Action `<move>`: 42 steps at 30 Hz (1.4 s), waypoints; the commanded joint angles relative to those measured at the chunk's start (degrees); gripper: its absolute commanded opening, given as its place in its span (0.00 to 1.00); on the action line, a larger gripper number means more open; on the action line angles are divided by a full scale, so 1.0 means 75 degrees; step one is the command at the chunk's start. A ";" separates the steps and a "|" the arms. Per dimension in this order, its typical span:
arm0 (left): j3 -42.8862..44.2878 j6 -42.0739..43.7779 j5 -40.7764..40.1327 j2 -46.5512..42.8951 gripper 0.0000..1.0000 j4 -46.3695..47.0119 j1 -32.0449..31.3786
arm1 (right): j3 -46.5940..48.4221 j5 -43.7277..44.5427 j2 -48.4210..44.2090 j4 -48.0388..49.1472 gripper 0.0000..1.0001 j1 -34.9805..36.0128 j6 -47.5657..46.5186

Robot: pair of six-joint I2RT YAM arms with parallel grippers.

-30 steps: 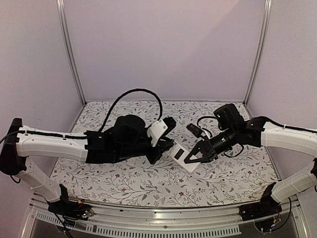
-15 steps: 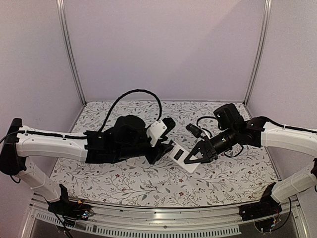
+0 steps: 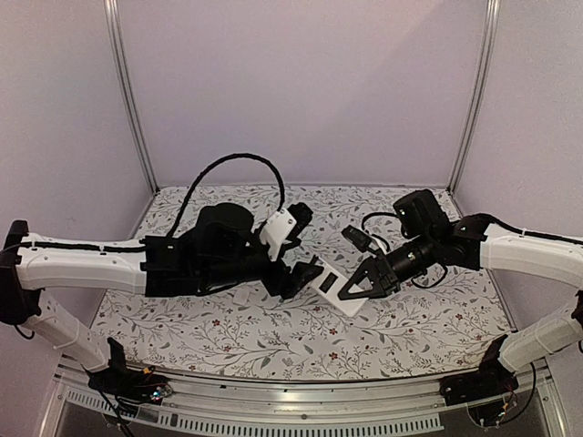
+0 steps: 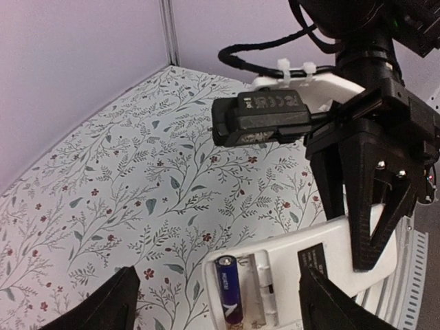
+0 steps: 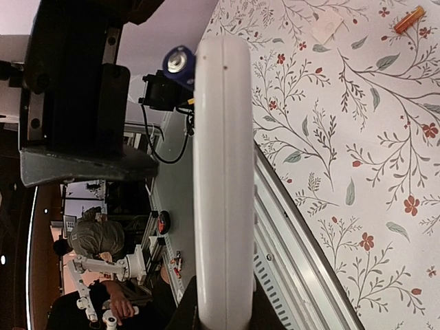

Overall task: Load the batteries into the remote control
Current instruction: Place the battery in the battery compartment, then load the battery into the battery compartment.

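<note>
Remote control (image 3: pixel 339 293) back-up, clamped by its end in the closed right tool (image 3: pixel 353 291), dark battery (image 4: pixel 227 289) only partly in its recess, between the left tool (image 4: pixel 220 306)'s spread-apart fingers, gripping nothing, orange battery (image 5: pixel 409 18) on the floral bench (image 4: pixel 137 185), well beyond the right tool.

Top external: I look down from high behind, far back, over the whole table (image 3: pixel 228 341).
Left wrist: close, facing the remote control (image 4: pixel 289 271) back.
Right wrist: close, edge-on.
Shared: remote control, all three.
</note>
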 commanded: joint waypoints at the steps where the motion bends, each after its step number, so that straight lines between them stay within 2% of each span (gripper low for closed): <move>1: -0.0153 -0.0881 -0.0020 -0.0504 0.93 0.0197 0.0017 | 0.0165 0.0212 -0.0059 0.0274 0.00 -0.0100 -0.0093; 2: -0.0291 -0.1157 -0.0090 -0.0661 0.99 0.0361 0.0033 | 0.0165 0.0243 -0.0054 0.0319 0.00 -0.0118 -0.0079; 7: -0.1185 -0.3506 -0.1142 -0.1442 1.00 0.1028 0.0133 | 0.0193 0.0452 -0.0016 0.0609 0.00 -0.0180 0.0017; 11: -0.1591 -0.5157 -0.0607 -0.1494 1.00 0.1275 0.0411 | 0.0229 0.0539 0.0056 0.0830 0.00 -0.0206 0.0092; 16: -0.2128 -0.6798 -0.0129 -0.1164 0.97 0.2691 0.0392 | 0.0293 0.0626 0.0190 0.1022 0.00 -0.0204 0.0141; 26: -0.1760 -0.7622 -0.0433 -0.0302 0.97 0.3461 0.0294 | 0.0373 0.0614 0.0301 0.1235 0.00 -0.0206 0.0264; 31: -0.1834 -0.8328 -0.0292 0.0205 0.95 0.4366 0.0306 | 0.0387 0.0543 0.0324 0.1231 0.00 -0.0206 0.0257; 42: -0.1796 -0.8387 -0.0534 0.0317 0.87 0.4762 0.0306 | 0.0251 0.0637 0.0247 0.1234 0.00 -0.0198 0.0239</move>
